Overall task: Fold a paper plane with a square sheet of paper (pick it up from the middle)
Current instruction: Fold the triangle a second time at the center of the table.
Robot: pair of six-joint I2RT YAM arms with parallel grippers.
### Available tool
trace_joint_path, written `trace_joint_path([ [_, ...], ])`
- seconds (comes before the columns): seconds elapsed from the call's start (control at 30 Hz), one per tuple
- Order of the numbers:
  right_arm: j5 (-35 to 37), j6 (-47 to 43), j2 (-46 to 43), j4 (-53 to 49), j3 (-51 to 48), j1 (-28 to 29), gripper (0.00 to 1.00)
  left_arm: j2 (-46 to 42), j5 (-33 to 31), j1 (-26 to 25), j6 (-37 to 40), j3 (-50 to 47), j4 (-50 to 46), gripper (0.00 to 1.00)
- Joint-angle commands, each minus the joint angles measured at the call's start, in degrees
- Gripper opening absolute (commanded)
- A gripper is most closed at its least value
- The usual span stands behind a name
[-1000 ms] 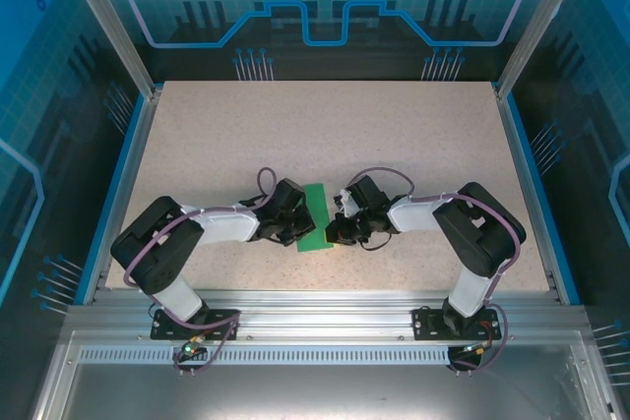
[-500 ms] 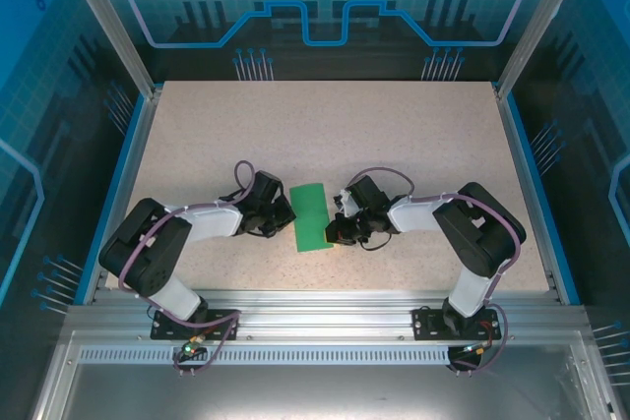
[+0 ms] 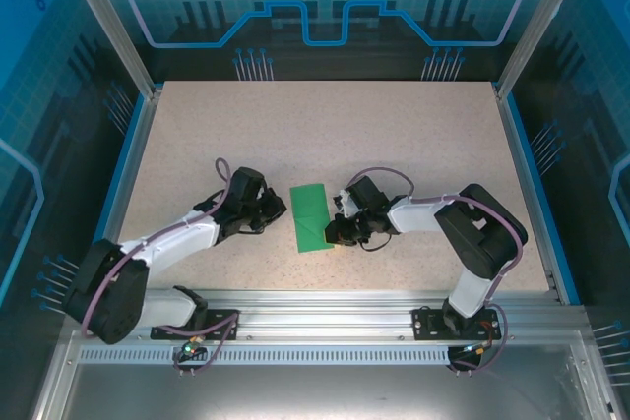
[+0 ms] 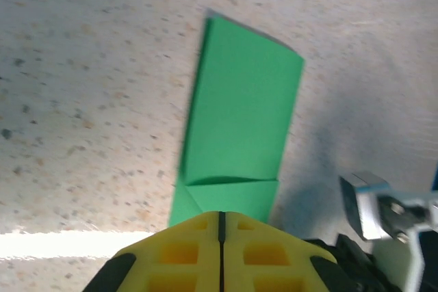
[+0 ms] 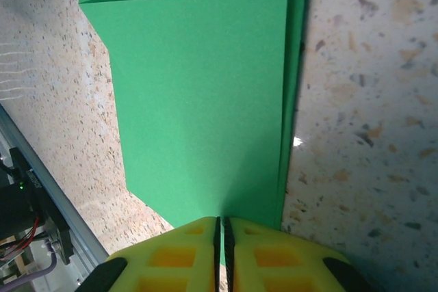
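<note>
Speckled desk [image 3: 413,145] is lain on by the square sheet of paper [image 3: 311,215], judged limp and light, pinched at its stiffer folded edge by the right hand [image 5: 220,225]; the left hand [image 4: 220,220] is pressed together.

The folded paper [image 3: 312,217] lies flat on the table [image 3: 413,135], midway across its width and toward the near edge, with its long sides running roughly front to back. The left gripper [image 3: 277,211] is to the left of the paper, just beside it and not touching it. The right gripper [image 3: 333,234] is to the right, its tips resting on the nearer part of the paper's right edge. A rail [image 3: 315,307] runs along the table's near side.
</note>
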Motion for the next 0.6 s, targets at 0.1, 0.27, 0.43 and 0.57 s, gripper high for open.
trace_joint_path([
  [0.1, 3.34, -0.53, -1.59, -6.97, 0.94, 1.52, 0.16, 2.23, 2.82, -5.04, 1.80, 2.37, -0.58, 0.10],
  [0.27, 3.98, -1.04, -2.45, -8.40, 1.38, 1.54, 0.18, 10.45, 3.55, -8.37, 1.99, 5.42, 1.97, 0.09],
  [0.43, 4.37, -1.39, -3.85, -9.52, 1.29, 1.64, 0.20, 17.80, 4.30, -9.21, 1.36, 7.10, 3.66, 0.07],
  [0.57, 4.49, -1.48, -6.01, -9.94, 1.04, 1.67, 0.23, 21.07, 4.04, -9.16, 1.01, 7.12, 3.95, 0.06],
])
